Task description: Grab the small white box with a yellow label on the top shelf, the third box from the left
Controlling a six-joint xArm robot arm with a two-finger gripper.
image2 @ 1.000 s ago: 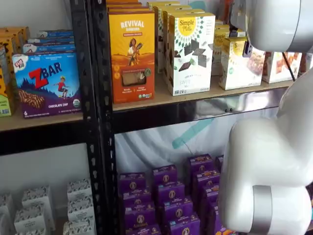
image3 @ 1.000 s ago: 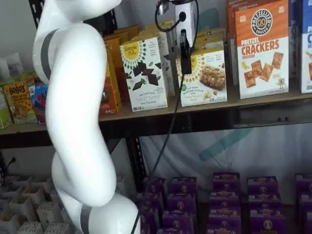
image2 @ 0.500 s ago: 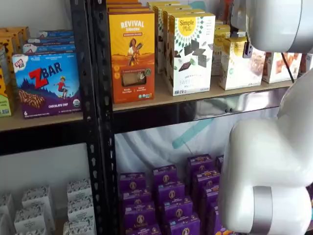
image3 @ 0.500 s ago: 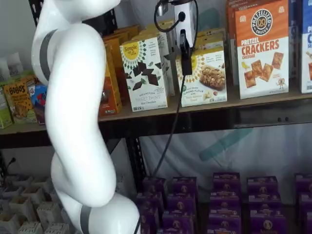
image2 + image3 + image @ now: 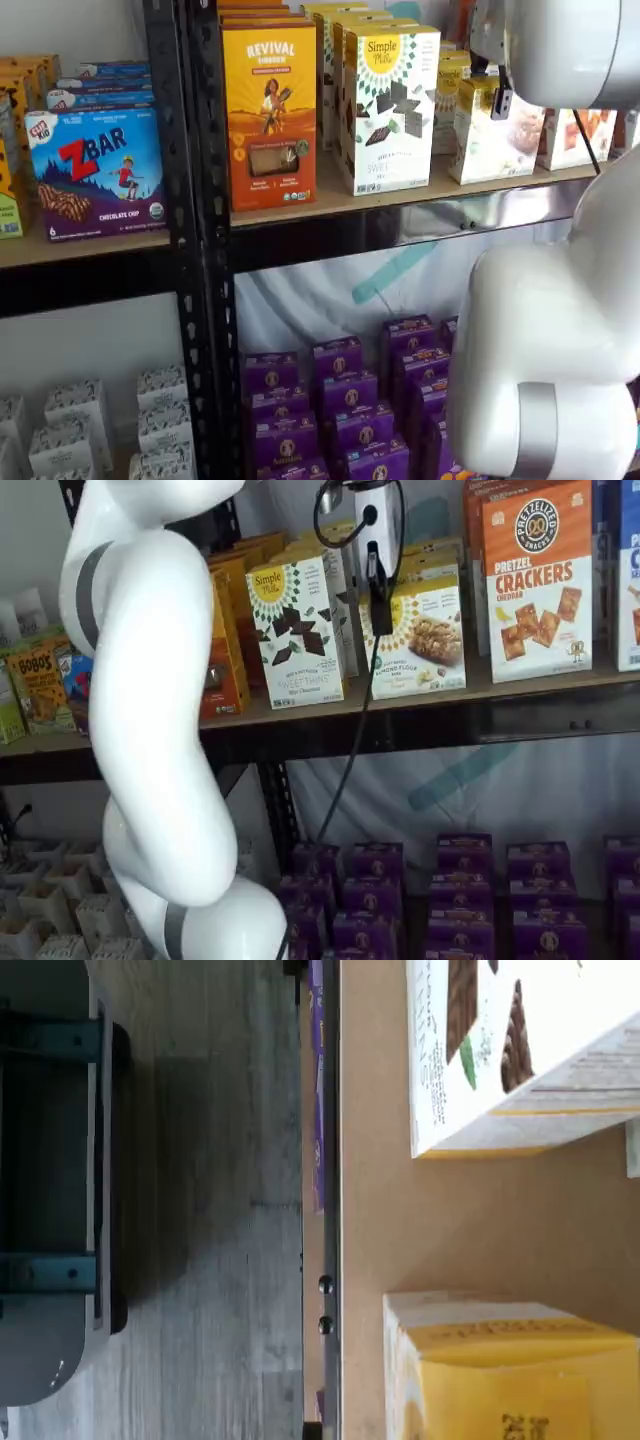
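Observation:
The small white box point(image 5: 425, 640) with its round yellow logo stands on the top shelf point(image 5: 520, 688), right of the taller white box with chocolate squares point(image 5: 295, 630). It also shows in a shelf view point(image 5: 490, 135). My gripper point(image 5: 378, 588) hangs in front of the box's upper left corner. Only one black finger shows side-on below the white body, so I cannot tell whether it is open or shut. A black finger also shows in a shelf view point(image 5: 500, 100). The wrist view shows the box's yellow top point(image 5: 500, 1380) and the shelf board point(image 5: 370, 1210).
An orange-and-white pretzel cracker box point(image 5: 535, 580) stands right of the small box, and an orange Revival box point(image 5: 268, 110) stands left of the taller white one point(image 5: 390, 105). Purple boxes point(image 5: 460, 880) fill the level below. My white arm point(image 5: 150, 710) stands in front of the left shelves.
The gripper has hardly moved in front of the small white box. The box stands about where it was.

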